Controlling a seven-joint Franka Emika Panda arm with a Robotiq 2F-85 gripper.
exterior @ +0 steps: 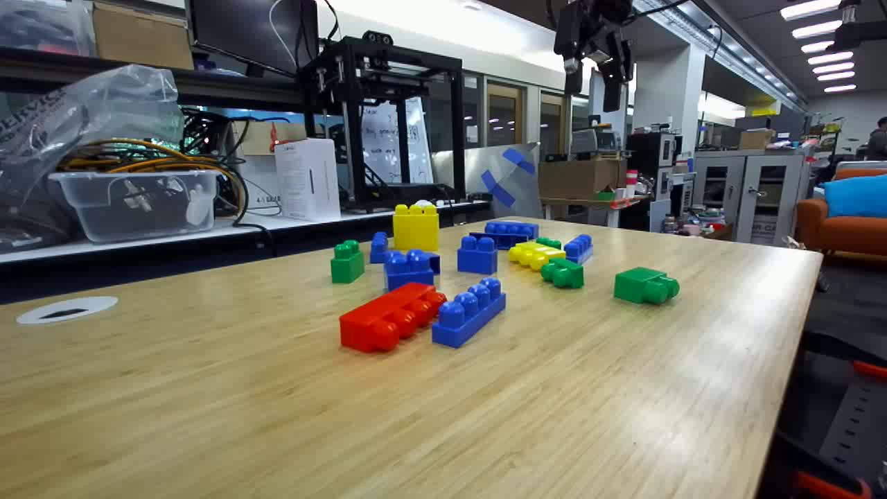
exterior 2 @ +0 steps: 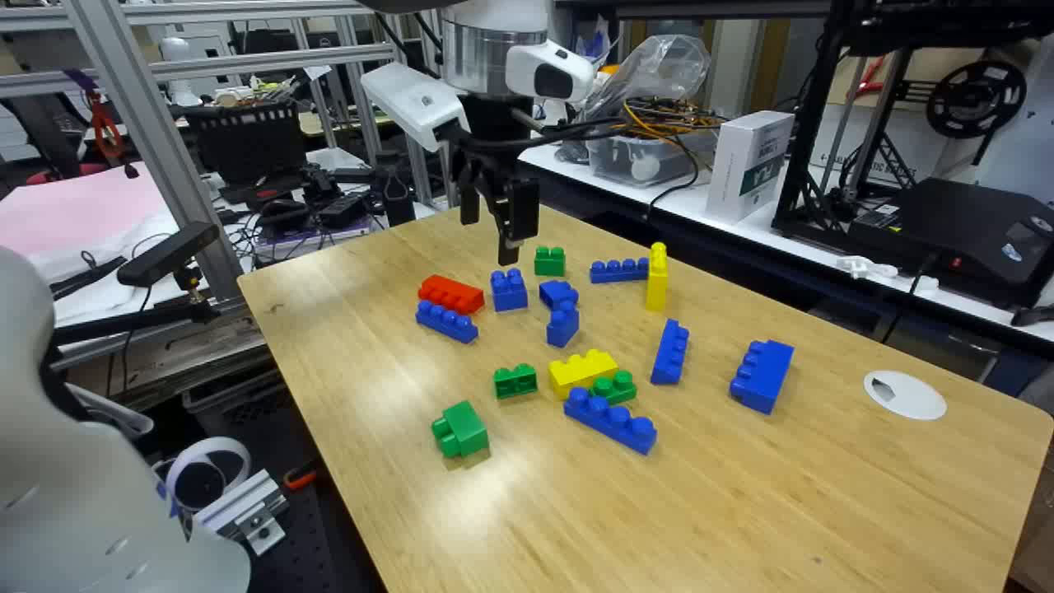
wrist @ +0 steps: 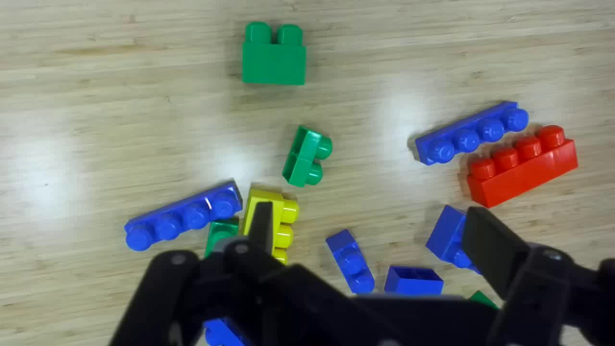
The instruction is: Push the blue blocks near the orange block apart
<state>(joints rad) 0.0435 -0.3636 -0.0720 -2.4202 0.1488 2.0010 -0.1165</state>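
Hovering above the blue blocks (exterior 2: 509, 294), the tool (exterior: 593, 95) gapes.

I've got a tall yellow brick (exterior 2: 656, 284) upright nr the desk (exterior 2: 741, 511) edge facing the white shelf (exterior 2: 692, 198), w/ an upright green brick (exterior 2: 550, 265) farther along that edge. Abt mid-desk I see a 2nd yellow brick (exterior 2: 576, 375) on its side, small green brick (exterior 2: 616, 389) just beside it; can't tell if touching. A hollow green brick (wrist: 308, 154) lies nr them, and a chunky green brick (exterior 2: 465, 430), also on its side, is closest to the opp. edge. White disc (exterior 2: 918, 397) w/ dark patch sits nr the right-hand corner in an exterior view. Past the shelf-side edge I get a clear bin (exterior: 97, 208) w/ cables (exterior: 149, 164), white box (exterior: 305, 180), black frame (exterior: 355, 149). Beyond the far right corner in an exterior view: orange sofa (exterior: 849, 232), blue cushion (exterior: 856, 195).
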